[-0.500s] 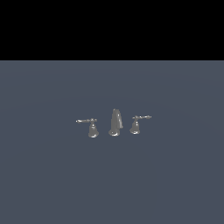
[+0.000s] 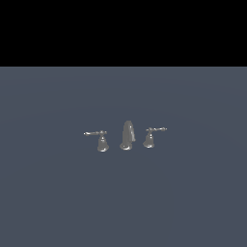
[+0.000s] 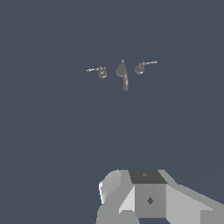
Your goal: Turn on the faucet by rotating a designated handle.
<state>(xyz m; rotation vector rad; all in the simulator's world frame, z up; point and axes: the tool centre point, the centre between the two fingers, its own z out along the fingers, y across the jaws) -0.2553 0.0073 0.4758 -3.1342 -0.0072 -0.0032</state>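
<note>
The faucet is a tiny shiny grey-metal three-piece set on the flat grey floor. Its central spout (image 2: 127,135) stands between two lever handles. The designated handle (image 2: 100,139) is at the exterior view's left, its thin lever pointing outward to the left. The twin handle (image 2: 151,136) is at the right. The wrist view shows the same set from above: the designated handle (image 3: 99,71), spout (image 3: 123,73) and twin handle (image 3: 143,66). My gripper (image 3: 148,192) shows only as white and grey blocks at the picture's edge, far from the faucet. Its fingertips are out of frame. The arm is absent from the exterior view.
A uniform grey floor (image 2: 193,193) surrounds the faucet on all sides, meeting a black background at the far edge. No other objects show.
</note>
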